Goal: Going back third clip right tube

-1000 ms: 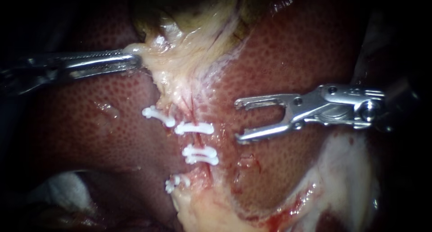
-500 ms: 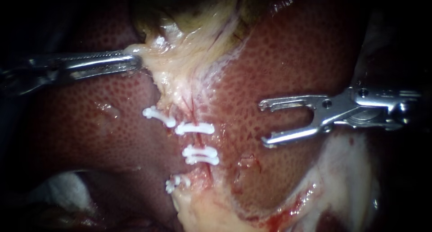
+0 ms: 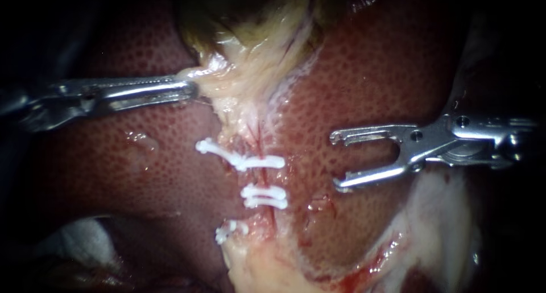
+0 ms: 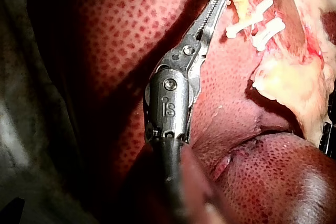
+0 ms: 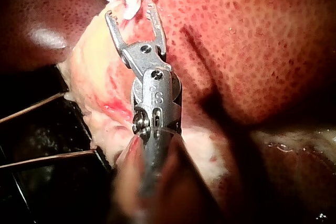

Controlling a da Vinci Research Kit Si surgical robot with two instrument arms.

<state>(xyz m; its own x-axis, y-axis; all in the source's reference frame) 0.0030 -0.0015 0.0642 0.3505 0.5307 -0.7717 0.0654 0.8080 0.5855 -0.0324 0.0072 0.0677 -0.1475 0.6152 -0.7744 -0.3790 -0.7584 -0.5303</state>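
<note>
White clips (image 3: 263, 162) sit crosswise on the pale, red-streaked tube (image 3: 259, 139), stacked far to near; the middle pair (image 3: 264, 197) lies side by side.

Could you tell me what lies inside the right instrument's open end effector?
Between the jaws of the right instrument nothing is held; only the liver shows behind the gap. The white clips lie apart from it. Tissue under the metal is hidden.
</note>
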